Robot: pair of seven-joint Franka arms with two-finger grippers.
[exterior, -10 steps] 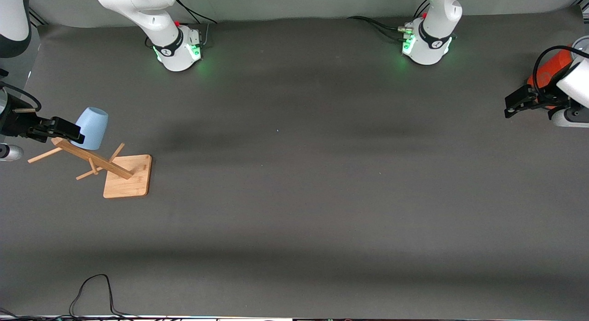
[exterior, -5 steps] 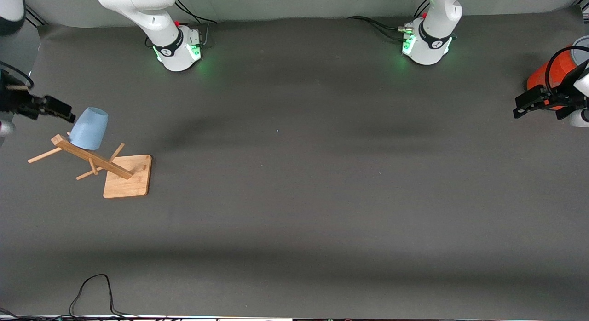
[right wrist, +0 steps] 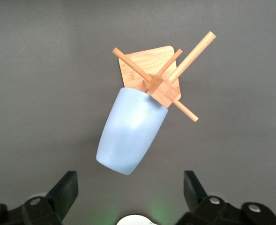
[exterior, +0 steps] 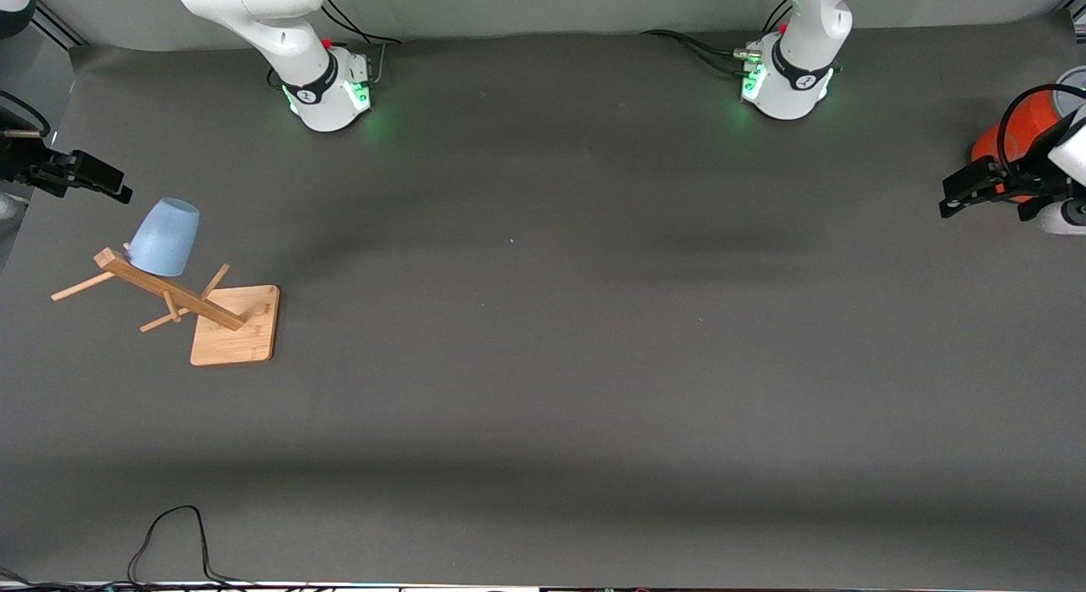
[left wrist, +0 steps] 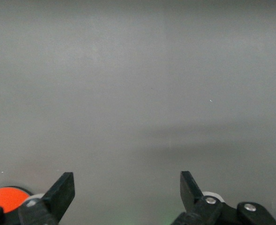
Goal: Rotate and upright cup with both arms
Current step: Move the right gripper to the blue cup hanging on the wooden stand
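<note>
Clearly you've barely begun: the cup (exterior: 164, 237) hangs inverted on the wooden rack (exterior: 208, 312), right gripper (right wrist: 130, 197) wide above it, left gripper (left wrist: 127, 192) wide, waiting by the orange cylinder (exterior: 1014, 134).

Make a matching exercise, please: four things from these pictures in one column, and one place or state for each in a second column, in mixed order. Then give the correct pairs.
Things:
1. cup
2. wooden rack
3. right gripper
4. orange cylinder

Places or states:
A. stands on the table at the left arm's end, beside the open left gripper
B. hangs upside down on a peg
C. open and empty, in the air above the cup
D. stands on a square base at the right arm's end of the table

Pairs: 1-B, 2-D, 3-C, 4-A
</note>
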